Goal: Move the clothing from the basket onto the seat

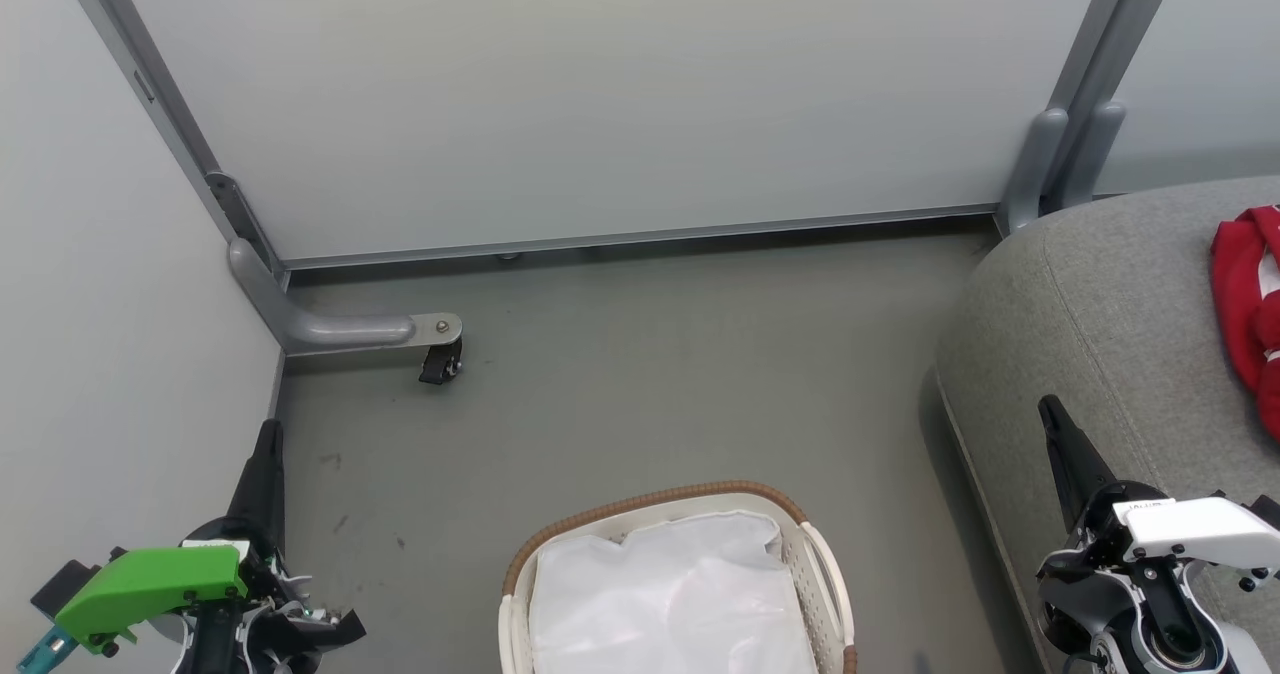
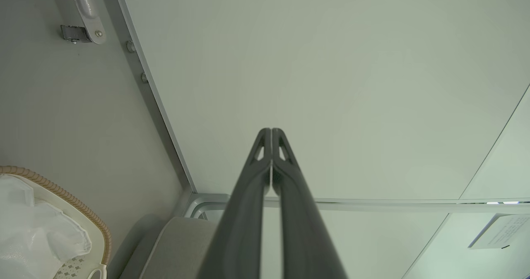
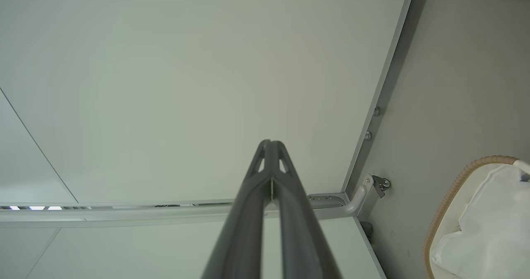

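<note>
clothing (image 1: 1248,304) cut off at rt edge, basket (image 1: 660,500) at btm edge.

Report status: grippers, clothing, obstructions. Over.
Left gripper shut, right gripper shut, both empty. Red clothing lies on the grey seat; basket shows white liner. Partition caster beyond basket, well apart.

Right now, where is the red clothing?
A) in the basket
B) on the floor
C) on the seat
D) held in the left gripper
C: the clothing lies on the grey seat at the right of the head view, while the basket holds a white liner with no red in it.
</note>
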Controlling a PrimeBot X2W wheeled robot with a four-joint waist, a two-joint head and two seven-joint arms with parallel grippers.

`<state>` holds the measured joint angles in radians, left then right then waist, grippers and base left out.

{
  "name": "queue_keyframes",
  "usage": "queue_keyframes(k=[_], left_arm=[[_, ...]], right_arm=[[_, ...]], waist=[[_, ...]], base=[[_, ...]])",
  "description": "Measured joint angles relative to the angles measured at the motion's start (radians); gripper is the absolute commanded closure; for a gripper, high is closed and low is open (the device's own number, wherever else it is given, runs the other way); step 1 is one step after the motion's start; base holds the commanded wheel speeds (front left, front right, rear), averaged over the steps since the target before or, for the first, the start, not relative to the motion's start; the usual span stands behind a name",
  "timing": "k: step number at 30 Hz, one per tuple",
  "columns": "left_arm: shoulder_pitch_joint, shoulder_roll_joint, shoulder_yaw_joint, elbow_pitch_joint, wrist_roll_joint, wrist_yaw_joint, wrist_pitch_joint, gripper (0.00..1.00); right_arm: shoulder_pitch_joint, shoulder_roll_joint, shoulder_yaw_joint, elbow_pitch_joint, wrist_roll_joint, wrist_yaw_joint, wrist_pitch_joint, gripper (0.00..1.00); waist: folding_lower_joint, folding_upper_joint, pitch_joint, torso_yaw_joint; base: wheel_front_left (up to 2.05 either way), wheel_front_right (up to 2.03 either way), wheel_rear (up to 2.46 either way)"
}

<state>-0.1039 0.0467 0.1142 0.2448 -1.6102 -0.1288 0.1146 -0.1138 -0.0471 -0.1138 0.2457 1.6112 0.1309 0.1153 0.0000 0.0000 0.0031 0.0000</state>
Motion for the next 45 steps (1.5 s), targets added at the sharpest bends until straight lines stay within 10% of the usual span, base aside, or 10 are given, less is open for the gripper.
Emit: queue_keyframes(k=[45], left_arm=[[0.0, 0.0, 0.0, 0.0, 0.0, 0.0, 0.0, 1.0]], right_arm=[[0.0, 0.0, 0.0, 0.0, 0.0, 0.0, 0.0, 1.0]], waist=[[0.0, 0.0, 0.0, 0.0]], base=[[0.0, 0.0, 0.0]])
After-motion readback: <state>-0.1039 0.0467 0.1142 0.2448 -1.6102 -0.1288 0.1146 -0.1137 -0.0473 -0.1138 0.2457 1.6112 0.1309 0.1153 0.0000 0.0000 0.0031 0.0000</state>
